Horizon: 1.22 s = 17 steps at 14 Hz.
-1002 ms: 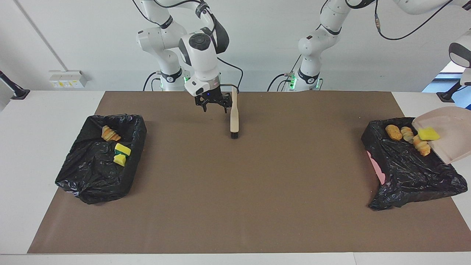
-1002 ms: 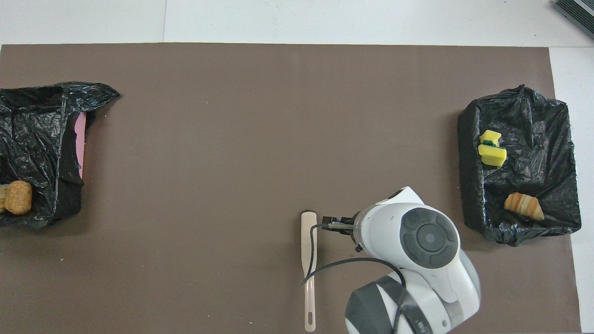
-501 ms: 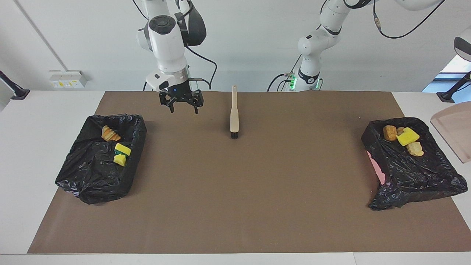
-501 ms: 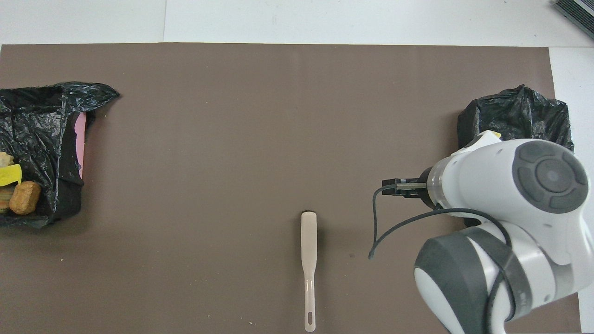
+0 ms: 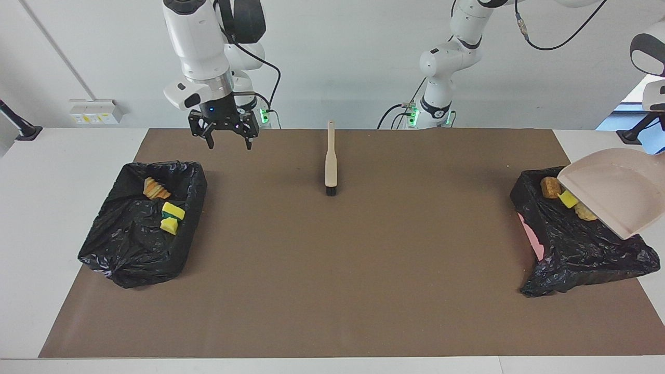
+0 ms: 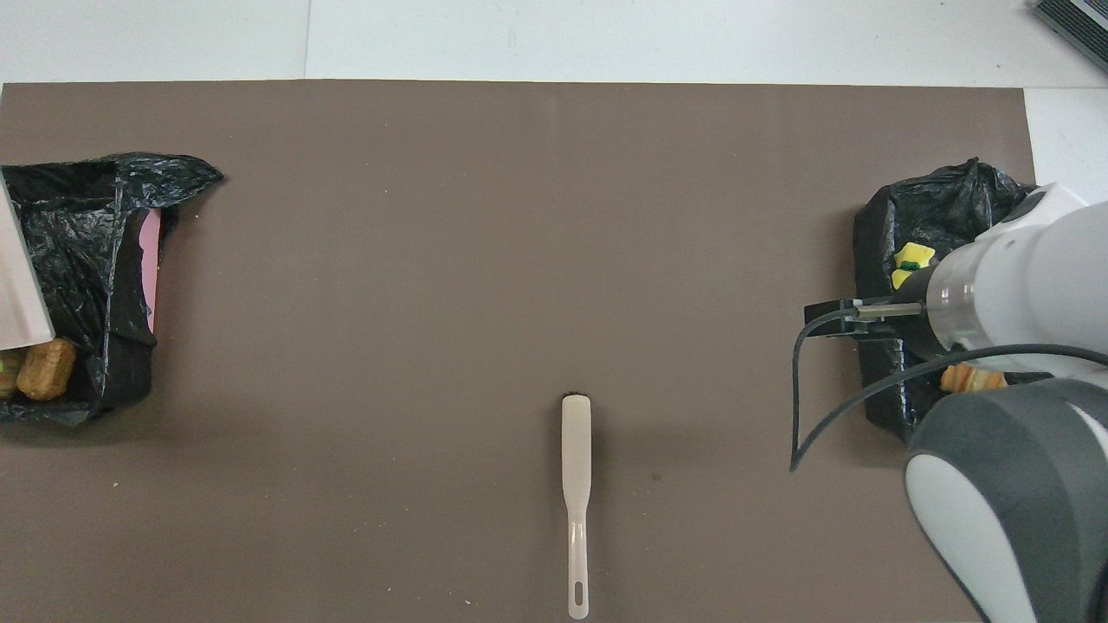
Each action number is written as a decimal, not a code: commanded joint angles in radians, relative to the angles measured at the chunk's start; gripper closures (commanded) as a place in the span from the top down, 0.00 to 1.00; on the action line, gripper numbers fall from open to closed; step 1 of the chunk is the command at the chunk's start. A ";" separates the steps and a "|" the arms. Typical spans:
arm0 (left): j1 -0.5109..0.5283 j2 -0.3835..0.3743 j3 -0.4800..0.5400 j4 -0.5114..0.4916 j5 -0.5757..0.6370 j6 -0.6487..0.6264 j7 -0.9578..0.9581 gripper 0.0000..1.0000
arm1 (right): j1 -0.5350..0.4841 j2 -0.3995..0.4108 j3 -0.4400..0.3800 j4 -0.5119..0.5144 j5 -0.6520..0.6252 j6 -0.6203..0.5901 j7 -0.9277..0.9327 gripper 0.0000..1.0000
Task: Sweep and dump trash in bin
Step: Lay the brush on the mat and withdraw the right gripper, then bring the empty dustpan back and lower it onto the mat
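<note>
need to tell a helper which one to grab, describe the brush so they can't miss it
On the brown mat, midway between the two black-lined bins, the brush lies alone, close to the robots' edge. It is a slim beige stick with a short black bristle tip, touching nothing.

Stood against a plain white wall (image 5: 363, 62) with a diagonal conduit (image 5: 57, 57) running down to a white socket box (image 5: 93, 110) just above the table's edge. Was a white table (image 5: 31, 218), mostly covered by a large brown mat (image 5: 343, 270). Showed a patch of bright blue-white daylight, perhaps a window (image 5: 631, 111), at the left arm's end, and a black clamp (image 5: 18, 127) fixed at the right arm's end.
</note>
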 commanded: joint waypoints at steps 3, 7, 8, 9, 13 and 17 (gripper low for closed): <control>-0.131 -0.079 0.007 -0.115 -0.168 -0.136 -0.411 0.00 | 0.013 0.008 -0.140 0.124 -0.023 -0.099 -0.083 1.00; -0.327 -0.082 0.007 -0.217 -0.281 -0.120 -0.887 0.00 | 0.107 0.021 -0.340 0.194 -0.024 -0.154 -0.190 1.00; -0.382 -0.076 0.007 -0.235 -0.309 -0.101 -1.004 0.00 | 0.100 0.028 -0.340 0.213 -0.032 -0.180 -0.190 1.00; -0.423 -0.075 0.007 -0.254 -0.335 -0.080 -1.128 0.00 | 0.092 0.036 -0.340 0.216 -0.036 -0.200 -0.190 1.00; -0.580 -0.020 0.007 -0.251 -0.416 0.014 -1.445 0.00 | 0.101 0.010 -0.340 0.194 -0.033 -0.203 -0.190 1.00; -0.749 0.110 0.011 -0.118 -0.495 0.043 -1.698 0.00 | 0.093 -0.016 -0.346 0.202 -0.029 -0.283 -0.190 1.00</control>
